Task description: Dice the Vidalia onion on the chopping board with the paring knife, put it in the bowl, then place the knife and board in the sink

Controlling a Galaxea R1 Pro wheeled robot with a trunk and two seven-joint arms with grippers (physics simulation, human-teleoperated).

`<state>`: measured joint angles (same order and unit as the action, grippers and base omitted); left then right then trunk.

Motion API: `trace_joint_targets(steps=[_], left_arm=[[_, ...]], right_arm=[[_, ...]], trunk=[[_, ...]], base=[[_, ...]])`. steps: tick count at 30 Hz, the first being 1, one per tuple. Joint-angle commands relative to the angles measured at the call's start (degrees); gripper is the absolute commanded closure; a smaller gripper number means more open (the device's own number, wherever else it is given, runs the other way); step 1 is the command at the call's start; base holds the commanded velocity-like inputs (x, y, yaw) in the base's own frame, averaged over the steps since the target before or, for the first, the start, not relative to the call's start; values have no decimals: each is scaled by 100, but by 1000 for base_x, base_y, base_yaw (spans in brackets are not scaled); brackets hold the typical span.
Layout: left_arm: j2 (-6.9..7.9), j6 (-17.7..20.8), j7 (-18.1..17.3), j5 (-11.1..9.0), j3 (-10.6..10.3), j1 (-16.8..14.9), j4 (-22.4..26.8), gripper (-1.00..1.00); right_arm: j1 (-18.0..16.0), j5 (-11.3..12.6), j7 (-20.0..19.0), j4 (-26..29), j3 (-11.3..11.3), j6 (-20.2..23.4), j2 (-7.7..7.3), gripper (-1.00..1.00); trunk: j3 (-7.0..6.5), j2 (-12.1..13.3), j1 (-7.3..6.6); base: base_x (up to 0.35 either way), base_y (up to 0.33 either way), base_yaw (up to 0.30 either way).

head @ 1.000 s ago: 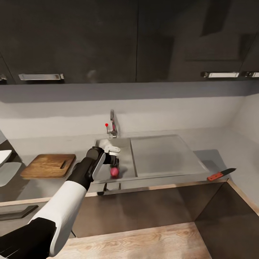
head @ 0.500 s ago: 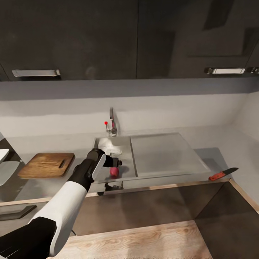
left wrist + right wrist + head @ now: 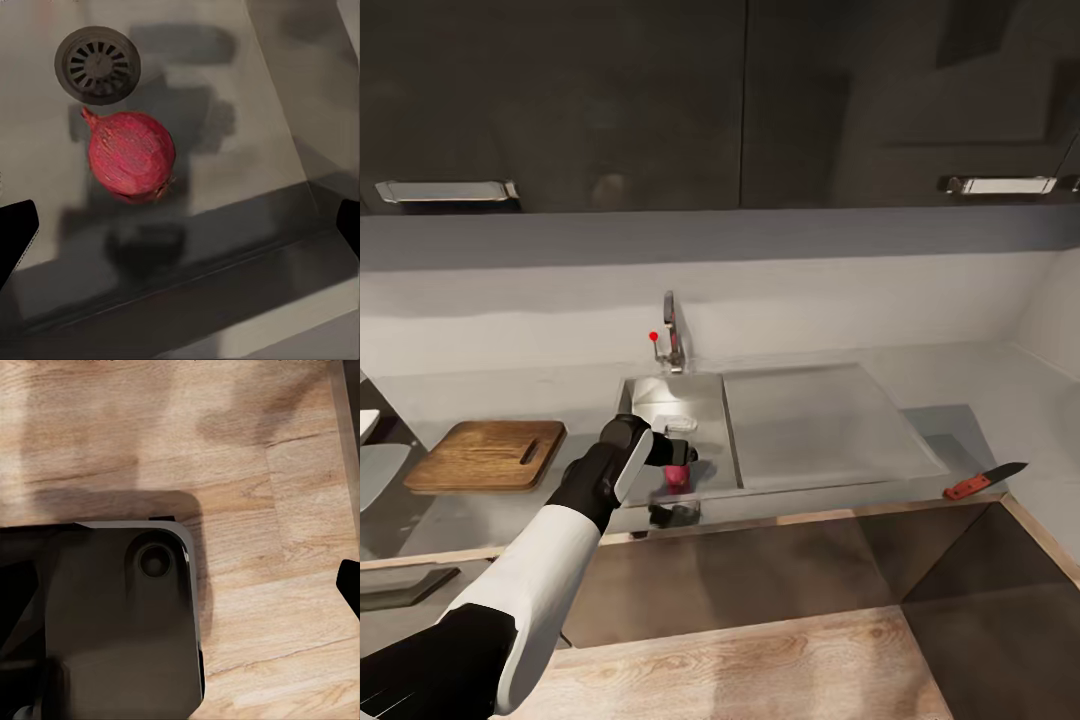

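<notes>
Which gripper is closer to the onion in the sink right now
Left. The left gripper hangs open just above the Vidalia onion in the sink. The right wrist view looks down at wood floor, away from the sink.

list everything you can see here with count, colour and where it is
onion: 1, pinkish-red, on the sink floor near the drain
sink: 1, steel-grey, set in the countertop, drainboard at its side
tap: 1, steel with red dot, behind the sink
board: 1, brown wood, on the countertop
knife: 1, red handle, dark blade, at the countertop's front edge
left gripper: 1, dark, open above the onion
</notes>
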<state>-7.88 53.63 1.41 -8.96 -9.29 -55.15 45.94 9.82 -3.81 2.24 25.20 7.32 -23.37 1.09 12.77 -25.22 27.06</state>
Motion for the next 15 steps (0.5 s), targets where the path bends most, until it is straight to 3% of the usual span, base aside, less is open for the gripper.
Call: trace_joint_targets(steps=[1, 6, 15], left_arm=[[4, 18, 16, -27, -6, 0, -27, -100], [6, 17, 17, -27, -3, 3, -149, -100], [21, 16, 17, -27, -7, 4, -236, -100]], right_arm=[[3, -41, 13, 9, 24, -2, 6, -100], [2, -41, 13, 9, 23, -3, 6, -100], [3, -41, 18, 8, 17, -2, 6, -100]], trunk=[[19, -10, 4], [65, -10, 4], [149, -10, 4]], base=[[229, 0, 0], [168, 0, 0], [21, 0, 0]])
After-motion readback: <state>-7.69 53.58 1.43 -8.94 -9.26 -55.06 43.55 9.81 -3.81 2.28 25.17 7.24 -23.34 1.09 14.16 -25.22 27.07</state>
